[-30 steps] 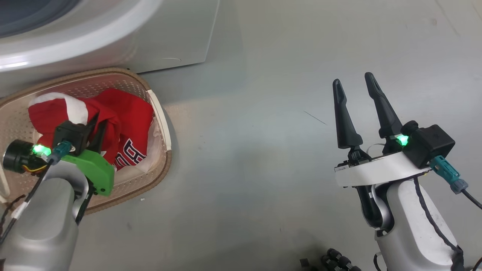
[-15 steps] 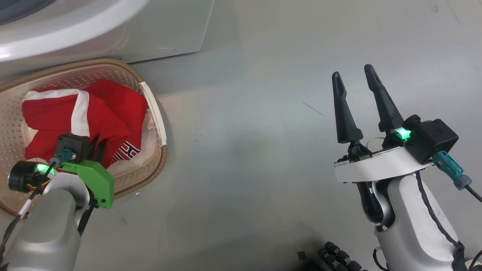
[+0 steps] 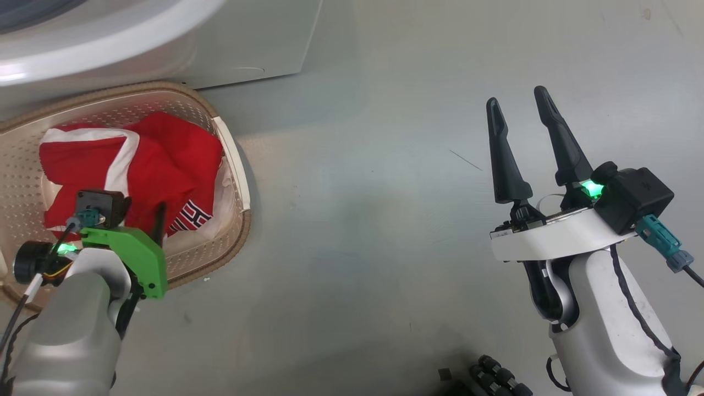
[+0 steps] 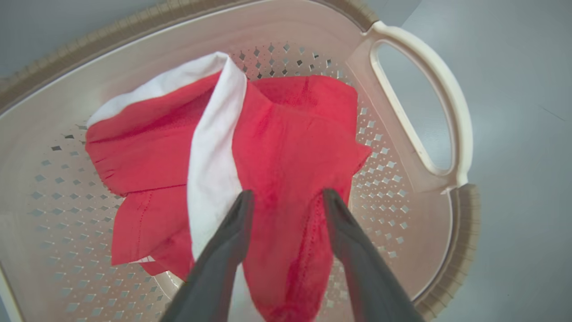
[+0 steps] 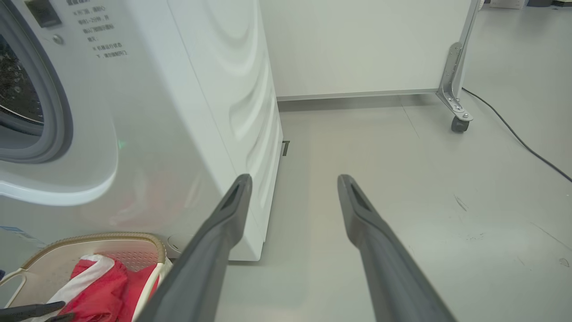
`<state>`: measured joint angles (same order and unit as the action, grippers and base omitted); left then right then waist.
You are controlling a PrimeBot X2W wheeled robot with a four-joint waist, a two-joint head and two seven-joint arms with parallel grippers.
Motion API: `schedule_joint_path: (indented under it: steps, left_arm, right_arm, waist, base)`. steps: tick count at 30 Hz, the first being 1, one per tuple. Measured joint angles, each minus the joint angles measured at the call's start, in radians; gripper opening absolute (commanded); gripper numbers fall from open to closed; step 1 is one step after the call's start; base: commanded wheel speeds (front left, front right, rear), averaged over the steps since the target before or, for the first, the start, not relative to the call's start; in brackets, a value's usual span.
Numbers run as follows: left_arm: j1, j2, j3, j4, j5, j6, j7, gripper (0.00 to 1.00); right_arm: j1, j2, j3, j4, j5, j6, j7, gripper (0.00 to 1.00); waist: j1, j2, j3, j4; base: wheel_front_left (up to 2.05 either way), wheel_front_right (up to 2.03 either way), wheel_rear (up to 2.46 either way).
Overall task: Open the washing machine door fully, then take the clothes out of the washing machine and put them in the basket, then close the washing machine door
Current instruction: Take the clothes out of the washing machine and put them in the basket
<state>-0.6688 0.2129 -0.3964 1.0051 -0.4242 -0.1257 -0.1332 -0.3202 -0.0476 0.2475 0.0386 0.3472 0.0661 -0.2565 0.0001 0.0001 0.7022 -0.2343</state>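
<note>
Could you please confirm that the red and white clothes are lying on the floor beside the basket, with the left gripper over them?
Not quite: the clothes are lying inside the basket, not on the floor beside it. The left wrist view shows them on its perforated bottom, with the left gripper over them.

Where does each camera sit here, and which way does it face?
Head view: on the head, looking down at floor, basket, washing machine base; left gripper and right gripper show.
Left wrist view: over the basket, looking down onto the clothes; own open fingers.
Right wrist view: low, facing along the floor beside the machine; own open fingers.
Shared: basket and clothes, in all three.
</note>
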Motion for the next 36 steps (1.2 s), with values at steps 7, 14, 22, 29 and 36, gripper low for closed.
schedule_joint_path:
  steps: [7, 14, 22, 29, 36]
  left_arm:
    - [-0.011, 0.000, 0.003, 0.034, -0.007, 0.000, -0.023, 1.00]
    - [-0.017, -0.028, -0.002, 0.029, -0.031, 0.000, -0.080, 1.00]
    - [-0.018, -0.037, 0.005, 0.001, -0.032, 0.000, -0.116, 1.00]
    - [-0.017, -0.042, 0.002, -0.061, -0.031, 0.000, -0.119, 1.00]
    - [-0.006, -0.042, 0.029, -0.190, -0.030, 0.000, -0.119, 1.00]
  right_arm:
    - [0.000, 0.000, -0.010, 0.008, -0.016, -0.007, 0.000, 1.00]
    - [0.000, 0.000, -0.030, 0.028, -0.035, -0.006, 0.000, 1.00]
    - [0.002, -0.002, -0.070, 0.064, -0.045, 0.005, 0.000, 1.00]
    - [0.022, -0.009, -0.097, 0.088, -0.048, 0.015, 0.000, 1.00]
    - [0.050, -0.017, -0.132, 0.108, -0.048, 0.023, 0.000, 1.00]
  waist:
    - [0.0000, 0.0000, -0.025, 0.015]
    - [0.0000, 0.0000, -0.071, 0.040]
    - [0.0000, 0.0000, -0.147, 0.092]
    - [0.0000, 0.0000, -0.222, 0.154]
    - [0.0000, 0.0000, -0.304, 0.218]
  base:
    - [0.00, 0.00, 0.00]
    - [0.00, 0.00, 0.00]
    - [0.00, 0.00, 0.00]
    - [0.00, 0.00, 0.00]
    - [0.00, 0.00, 0.00]
